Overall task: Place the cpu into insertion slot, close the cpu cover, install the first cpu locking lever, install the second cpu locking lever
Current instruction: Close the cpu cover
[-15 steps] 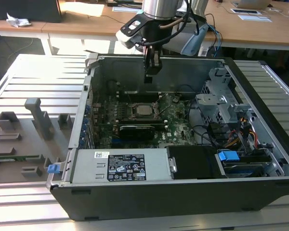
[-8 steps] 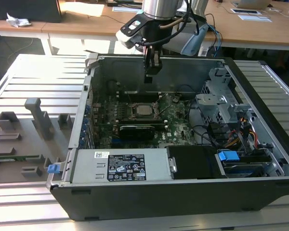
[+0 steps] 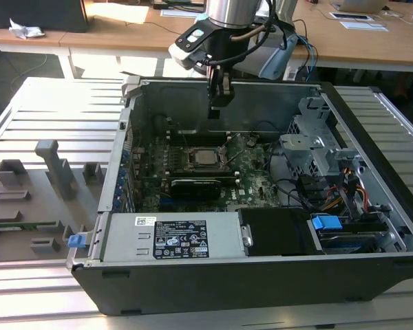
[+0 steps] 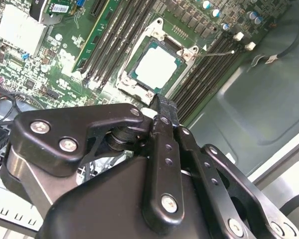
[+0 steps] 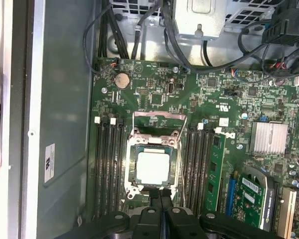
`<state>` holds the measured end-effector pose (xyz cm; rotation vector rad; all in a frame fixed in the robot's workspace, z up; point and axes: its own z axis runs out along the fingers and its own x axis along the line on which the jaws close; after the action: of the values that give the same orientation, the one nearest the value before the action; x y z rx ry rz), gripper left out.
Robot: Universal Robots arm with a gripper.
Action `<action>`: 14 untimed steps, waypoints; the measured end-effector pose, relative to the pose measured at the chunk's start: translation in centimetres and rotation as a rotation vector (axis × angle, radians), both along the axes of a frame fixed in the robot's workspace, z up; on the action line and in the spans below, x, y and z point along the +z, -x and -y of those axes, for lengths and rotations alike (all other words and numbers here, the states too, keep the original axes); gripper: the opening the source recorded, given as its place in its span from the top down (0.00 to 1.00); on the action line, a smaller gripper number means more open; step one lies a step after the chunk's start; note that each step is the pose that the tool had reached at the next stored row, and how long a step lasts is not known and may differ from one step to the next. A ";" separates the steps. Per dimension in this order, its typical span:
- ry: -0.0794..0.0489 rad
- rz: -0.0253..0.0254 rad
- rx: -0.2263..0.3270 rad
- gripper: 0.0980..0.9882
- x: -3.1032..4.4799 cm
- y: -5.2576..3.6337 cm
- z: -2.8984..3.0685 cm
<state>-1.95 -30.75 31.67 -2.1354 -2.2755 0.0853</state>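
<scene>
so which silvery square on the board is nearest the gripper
The cpu, the smooth flat one in the socket just off the gripper; the ribbed heatsink lies beyond the memory slots.

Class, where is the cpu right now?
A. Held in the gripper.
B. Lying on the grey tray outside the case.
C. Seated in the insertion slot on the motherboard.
C: the cpu lies silvery top up inside the insertion slot, and the shut gripper holds nothing.

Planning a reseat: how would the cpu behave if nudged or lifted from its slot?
The cpu looks thin, flat and rigid, so probably stiff and light. Its smooth metal top may be slippery. Lying flat in the insertion slot, it shouldn't tip.
</scene>
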 end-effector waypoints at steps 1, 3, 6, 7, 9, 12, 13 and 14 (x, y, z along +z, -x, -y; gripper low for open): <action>0.001 0.0001 0.000 0.99 0.00 -0.27 0.00; 0.005 0.0001 0.000 0.99 0.00 -1.33 0.00; 0.007 0.0001 0.000 0.99 0.00 -2.34 0.00; 0.007 0.0001 0.000 0.99 -0.01 -2.79 -0.01; 0.007 0.0001 0.000 0.99 -0.01 -3.54 0.00; 0.008 0.0001 0.000 0.99 -0.01 -5.21 0.00; 0.009 0.0001 0.000 0.99 -0.01 -5.58 0.00; 0.011 0.0000 0.000 0.99 0.00 -6.49 0.00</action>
<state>4.53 -30.75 31.67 -2.1403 -2.2802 0.0975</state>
